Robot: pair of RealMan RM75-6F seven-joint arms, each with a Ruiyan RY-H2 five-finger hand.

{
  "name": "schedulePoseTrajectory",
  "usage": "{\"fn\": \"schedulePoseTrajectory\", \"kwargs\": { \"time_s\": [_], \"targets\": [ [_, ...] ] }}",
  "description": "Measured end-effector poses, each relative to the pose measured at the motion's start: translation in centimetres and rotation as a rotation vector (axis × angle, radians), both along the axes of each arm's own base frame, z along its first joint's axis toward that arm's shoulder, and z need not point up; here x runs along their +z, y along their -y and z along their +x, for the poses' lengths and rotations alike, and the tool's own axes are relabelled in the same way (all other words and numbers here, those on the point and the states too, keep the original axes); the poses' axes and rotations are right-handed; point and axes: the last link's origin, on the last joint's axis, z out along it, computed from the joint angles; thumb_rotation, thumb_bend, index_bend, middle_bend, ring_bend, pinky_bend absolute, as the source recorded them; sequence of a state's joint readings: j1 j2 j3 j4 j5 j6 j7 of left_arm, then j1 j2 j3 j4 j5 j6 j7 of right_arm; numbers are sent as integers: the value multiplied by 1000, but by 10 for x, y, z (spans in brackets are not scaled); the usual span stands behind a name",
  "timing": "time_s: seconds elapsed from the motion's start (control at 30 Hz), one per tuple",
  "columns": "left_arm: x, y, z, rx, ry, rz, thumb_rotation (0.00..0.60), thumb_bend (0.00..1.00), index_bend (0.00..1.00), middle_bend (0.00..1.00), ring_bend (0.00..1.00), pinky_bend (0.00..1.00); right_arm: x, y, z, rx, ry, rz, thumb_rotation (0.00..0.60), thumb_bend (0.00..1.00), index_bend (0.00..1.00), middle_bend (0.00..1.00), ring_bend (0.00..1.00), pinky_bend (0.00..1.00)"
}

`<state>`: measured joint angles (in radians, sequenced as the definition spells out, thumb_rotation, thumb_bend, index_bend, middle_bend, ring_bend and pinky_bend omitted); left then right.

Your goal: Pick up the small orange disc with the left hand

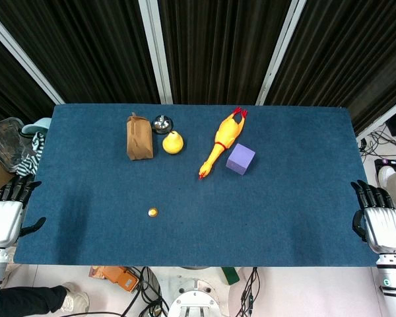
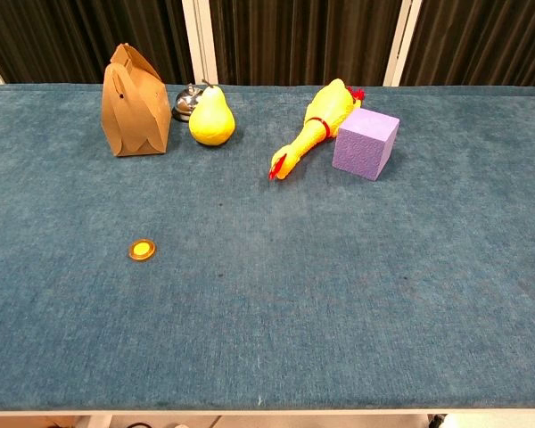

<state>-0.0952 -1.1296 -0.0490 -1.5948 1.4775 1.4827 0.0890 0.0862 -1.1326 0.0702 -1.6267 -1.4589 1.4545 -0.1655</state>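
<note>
The small orange disc (image 1: 152, 212) (image 2: 142, 250) lies flat on the blue table (image 1: 284, 218) (image 2: 339, 303), left of centre toward the front. My left hand (image 1: 6, 211) hangs at the table's left edge, far left of the disc, fingers apart and holding nothing. My right hand (image 1: 381, 221) sits at the right edge, fingers extended and empty. Neither hand shows in the chest view.
At the back stand a brown paper bag (image 1: 138, 137) (image 2: 135, 101), a metal bell (image 1: 162, 123) (image 2: 188, 101), a yellow pear (image 1: 173, 142) (image 2: 211, 120), a rubber chicken (image 1: 223, 140) (image 2: 318, 125) and a purple cube (image 1: 240, 159) (image 2: 366, 143). Clutter lies off the left edge (image 1: 13, 142).
</note>
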Motion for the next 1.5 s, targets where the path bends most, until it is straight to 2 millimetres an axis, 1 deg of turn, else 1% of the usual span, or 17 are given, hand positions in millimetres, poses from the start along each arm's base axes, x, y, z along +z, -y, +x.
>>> {"fn": "schedulePoseTrajectory", "kwargs": {
  "time_s": [0.63,0.77,0.87,0.97,1.07,1.27,1.4,1.5],
  "targets": [
    [-6,-1,1,-13,13,-25,600,153,179,75,10,152,-1,0,0,-5,1,2,600,923,141,145,172,159],
    [-11,-2,4,-26,56,-59,600,153,179,75,10,152,-1,1,0,-12,7,0,600,922,141,145,172,159],
    [-20,-4,8,-42,98,-103,600,153,179,75,10,152,-1,0,0,-14,6,-1,600,922,141,145,172,159],
    [-31,-10,17,-68,120,-156,600,154,179,75,10,152,-1,0,0,-14,7,0,600,923,141,145,172,159],
    [-45,-19,31,-109,142,-219,600,153,178,75,10,152,-2,1,0,-16,6,2,600,922,141,145,172,159],
    [-81,-38,61,-168,181,-344,600,146,179,75,10,152,-2,1,0,-21,5,4,600,922,141,145,172,159],
    [-106,-54,87,-208,212,-402,600,145,179,75,9,152,-2,1,0,-24,5,5,600,922,141,145,172,159],
    [-117,-63,101,-231,218,-420,600,145,179,75,7,152,-3,1,-1,-26,5,6,600,923,141,145,172,159]
  ]
}}
